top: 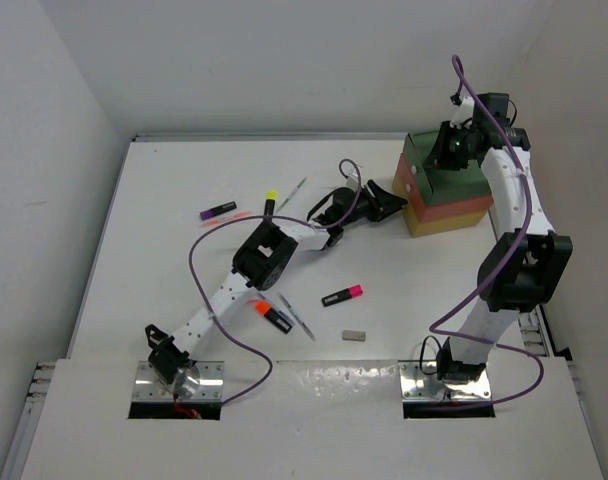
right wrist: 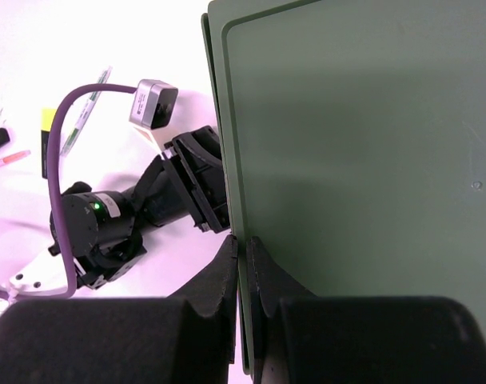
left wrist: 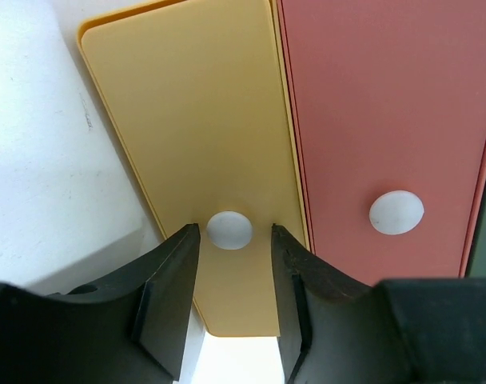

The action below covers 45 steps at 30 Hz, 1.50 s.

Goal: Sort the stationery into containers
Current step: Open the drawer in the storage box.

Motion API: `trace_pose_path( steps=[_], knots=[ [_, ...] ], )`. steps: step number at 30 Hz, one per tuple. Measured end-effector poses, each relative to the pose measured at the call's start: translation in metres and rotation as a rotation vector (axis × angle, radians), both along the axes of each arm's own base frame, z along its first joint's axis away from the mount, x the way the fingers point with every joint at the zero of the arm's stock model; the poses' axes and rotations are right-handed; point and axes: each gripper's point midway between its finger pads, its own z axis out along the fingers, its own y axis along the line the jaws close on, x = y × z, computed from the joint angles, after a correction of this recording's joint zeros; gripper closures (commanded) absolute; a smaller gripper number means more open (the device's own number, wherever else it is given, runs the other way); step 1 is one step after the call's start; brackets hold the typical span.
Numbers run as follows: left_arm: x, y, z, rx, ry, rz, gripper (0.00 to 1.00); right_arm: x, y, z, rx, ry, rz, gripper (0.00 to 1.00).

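Loose stationery lies on the white desk [top: 164,250] behind the left end effector [left wrist: 234,234], back toward the arm bases. There is a small grey eraser block [top: 355,335], a short black highlighter with an orange cap [top: 272,314] and another with a pink cap [top: 342,295], none yet in a container. The left end effector, open and empty, faces the flat yellow plastic drawer front [left wrist: 203,120] at the bottom of the stack. Its two black fingers [left wrist: 167,296] flank the round white knob [left wrist: 229,229], which sits dead ahead in the gap with slight clearance on each side. The coral-red drawer front [left wrist: 387,112], with its own white knob [left wrist: 396,212], lies one level above. Farther on, the right end effector [right wrist: 242,244] hangs over the dark green top box [right wrist: 363,160]. Its fingers are drawn almost together on the box's front edge, apparently bracing the stack. The opening move looks to belong to the left arm, the nearer one: close on the knob, then pull straight back along the drawer's sliding axis, toward that arm's own base.
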Motion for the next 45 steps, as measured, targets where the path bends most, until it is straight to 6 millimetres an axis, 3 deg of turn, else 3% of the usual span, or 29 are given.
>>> trace_pose_path(
  steps=[2, 7, 16, 31, 39, 45],
  knots=[
    [0.000, 0.000, -0.001, 0.002, 0.001, 0.002, 0.56, 0.000, 0.000, 0.000, 0.001, 0.000, 0.000, 0.95],
    [0.001, 0.000, -0.003, 0.016, -0.005, 0.004, 0.76, 0.000, 0.000, 0.000, 0.004, 0.001, -0.001, 0.95],
    [-0.001, 0.010, -0.006, -0.004, -0.014, 0.015, 0.98, -0.001, 0.003, 0.000, 0.014, 0.006, 0.003, 0.90],
    [-0.020, 0.077, -0.010, 0.045, 0.025, 0.010, 1.00, -0.002, 0.007, -0.001, 0.028, 0.016, 0.008, 0.92],
    [-0.040, 0.125, -0.015, 0.111, 0.041, 0.007, 1.00, -0.003, 0.008, -0.001, 0.032, 0.018, 0.008, 0.93],
    [-0.039, 0.148, -0.016, 0.142, 0.028, 0.013, 1.00, -0.003, 0.011, -0.001, 0.034, 0.018, 0.013, 0.93]
  ],
)
